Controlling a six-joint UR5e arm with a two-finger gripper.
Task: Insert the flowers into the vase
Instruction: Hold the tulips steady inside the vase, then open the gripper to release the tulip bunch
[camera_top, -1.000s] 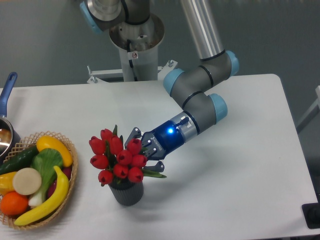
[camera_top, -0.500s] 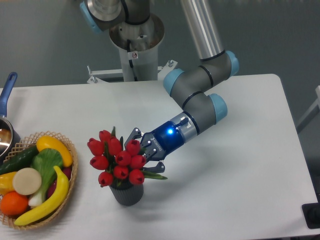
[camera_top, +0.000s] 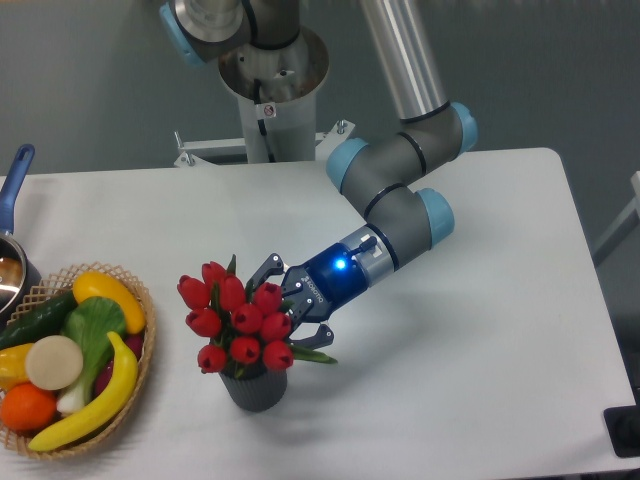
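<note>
The flowers (camera_top: 238, 318) sit with stems down in the vase (camera_top: 254, 386) near the table's (camera_top: 480, 330) front edge; the gripper (camera_top: 284, 304) is tucked behind the buds, grip unclear; ease off gently, or the bunch tips.

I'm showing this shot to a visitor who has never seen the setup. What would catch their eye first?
Most striking is the bunch of red flowers near the table's front, standing in a small dark grey vase. Right beside it on the right, the gripper with its glowing blue light reaches into the bunch; whether it grips the stems cannot be told. At the left edge, a wicker basket of colourful fruit and vegetables stands out against the white table.
</note>
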